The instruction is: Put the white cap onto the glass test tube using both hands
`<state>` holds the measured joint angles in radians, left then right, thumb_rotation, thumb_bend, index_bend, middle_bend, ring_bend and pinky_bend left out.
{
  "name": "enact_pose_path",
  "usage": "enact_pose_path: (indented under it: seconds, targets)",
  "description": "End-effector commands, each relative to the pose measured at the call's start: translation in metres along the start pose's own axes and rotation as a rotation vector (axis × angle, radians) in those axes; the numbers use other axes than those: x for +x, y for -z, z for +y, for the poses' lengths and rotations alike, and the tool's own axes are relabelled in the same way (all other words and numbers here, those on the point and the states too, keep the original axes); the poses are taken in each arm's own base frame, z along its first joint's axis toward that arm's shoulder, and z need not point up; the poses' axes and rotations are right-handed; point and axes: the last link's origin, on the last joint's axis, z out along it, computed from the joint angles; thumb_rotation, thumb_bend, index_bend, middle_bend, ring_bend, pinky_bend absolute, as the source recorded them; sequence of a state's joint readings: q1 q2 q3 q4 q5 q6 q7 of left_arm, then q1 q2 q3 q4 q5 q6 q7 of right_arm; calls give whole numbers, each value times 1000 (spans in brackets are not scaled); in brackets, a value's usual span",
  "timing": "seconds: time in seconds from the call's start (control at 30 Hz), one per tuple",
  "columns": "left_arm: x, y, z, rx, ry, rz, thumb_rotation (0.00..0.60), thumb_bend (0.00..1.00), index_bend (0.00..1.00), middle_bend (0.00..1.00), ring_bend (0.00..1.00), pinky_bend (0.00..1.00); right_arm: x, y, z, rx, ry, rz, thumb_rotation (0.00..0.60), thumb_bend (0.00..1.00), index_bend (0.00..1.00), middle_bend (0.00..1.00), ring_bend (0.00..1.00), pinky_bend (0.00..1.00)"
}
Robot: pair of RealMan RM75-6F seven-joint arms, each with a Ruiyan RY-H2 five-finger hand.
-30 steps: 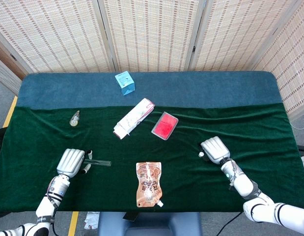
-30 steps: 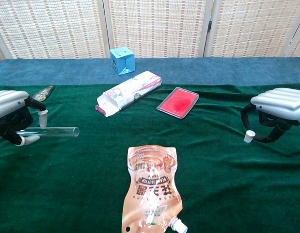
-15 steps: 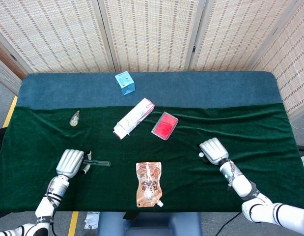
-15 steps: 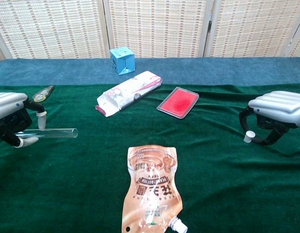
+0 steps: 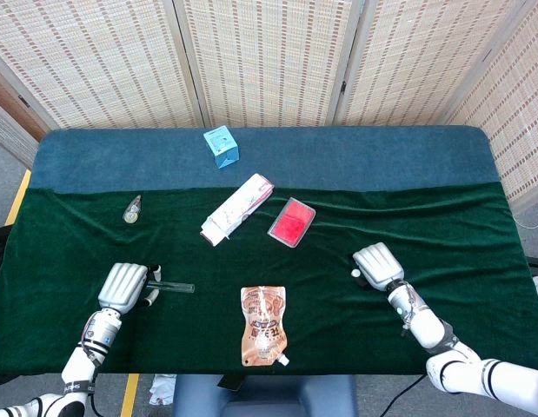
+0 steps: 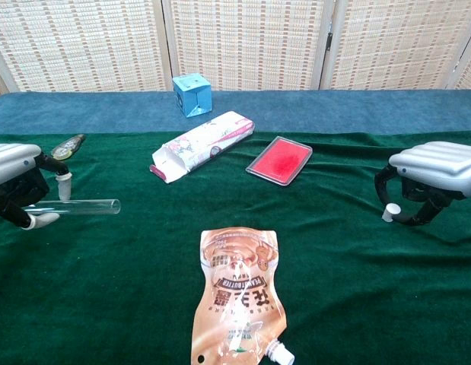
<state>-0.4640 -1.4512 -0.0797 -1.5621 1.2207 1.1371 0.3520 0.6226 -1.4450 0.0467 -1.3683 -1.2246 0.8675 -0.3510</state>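
My left hand [image 5: 123,287] [image 6: 13,182] at the left of the green cloth grips one end of the clear glass test tube [image 6: 75,206] [image 5: 175,287]. The tube lies level and its open end points toward the middle of the table. Far across at the right, my right hand [image 5: 378,264] [image 6: 431,173] pinches the small white cap [image 6: 389,212] [image 5: 356,274] between curled fingers, just above the cloth. Tube and cap are wide apart, with the orange pouch between them.
An orange spout pouch [image 6: 234,296] lies at front centre. Behind it are a red flat case [image 6: 279,160], a white-and-pink carton [image 6: 202,144], a blue cube box [image 6: 192,94] and a small bottle [image 6: 66,146]. A folding screen stands behind the table.
Both hands have barely moved. The tube's open end has drawn a little to the left. Both holds are unchanged.
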Motion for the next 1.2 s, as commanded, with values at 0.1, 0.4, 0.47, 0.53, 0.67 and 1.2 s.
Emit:
enact_pose_path:
  seconds: [0.1,0.4,0.47,0.53,0.67,1.2]
  targets:
    - [7,-3,3,-14,41,3,600,504,677,921,829,841,19,9,0,14,-105,47,561,592,685,1000,1000,1000]
    - [31,-15,27,-96,180,7,600,520,678,923,832,843,89,38,-17,161,-381,147,566,618,725,1000,1000,1000]
    - [36,-18,35,-121,220,-1,600,522,678,924,834,846,107,43,-25,210,-424,162,565,618,727,1000,1000,1000]
    - [40,-19,42,-142,243,-6,600,524,678,924,835,846,121,47,-32,251,-458,174,564,619,727,1000,1000,1000]
    - [47,-21,58,-184,316,-30,600,526,678,924,834,846,150,52,-48,334,-500,197,567,619,727,1000,1000,1000]
    - [48,-28,101,-277,605,-132,600,548,680,924,832,846,179,48,-109,499,-485,225,565,619,734,1000,1000,1000]
